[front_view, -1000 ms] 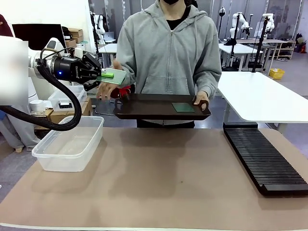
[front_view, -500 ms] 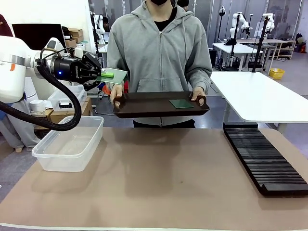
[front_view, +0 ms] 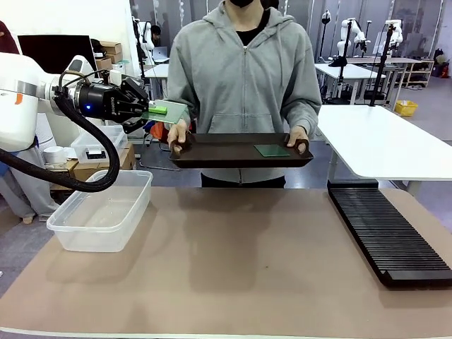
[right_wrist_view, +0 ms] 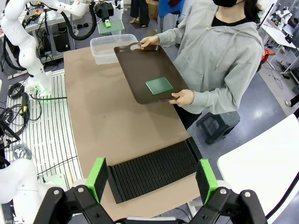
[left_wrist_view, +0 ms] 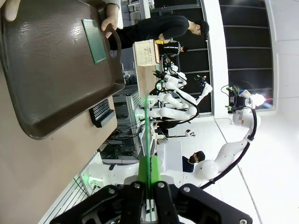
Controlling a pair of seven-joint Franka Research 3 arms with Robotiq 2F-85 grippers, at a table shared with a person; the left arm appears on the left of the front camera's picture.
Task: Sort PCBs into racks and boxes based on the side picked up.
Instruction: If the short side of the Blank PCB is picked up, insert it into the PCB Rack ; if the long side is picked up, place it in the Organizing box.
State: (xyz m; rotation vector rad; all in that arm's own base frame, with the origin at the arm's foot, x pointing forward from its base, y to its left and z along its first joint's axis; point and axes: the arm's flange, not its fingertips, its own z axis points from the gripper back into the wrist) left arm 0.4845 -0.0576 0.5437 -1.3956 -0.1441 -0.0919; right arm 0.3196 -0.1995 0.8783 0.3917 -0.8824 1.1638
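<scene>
Robotics lab, open hall. White worktables standing in rows behind person. Left arm mounting at table side. Cables trailing over slotted base plate. Cardboard boxes stacking far left.

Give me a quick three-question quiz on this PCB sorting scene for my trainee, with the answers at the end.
1. True or false: the left gripper is shut on a green PCB.
2. Where does the other PCB lie? A. in the clear box. B. on the brown tray that the person holds. C. in the black rack.
3. Fill in: the right gripper has its jaws ____.
Key: 1 true; 2 B; 3 open.
</scene>
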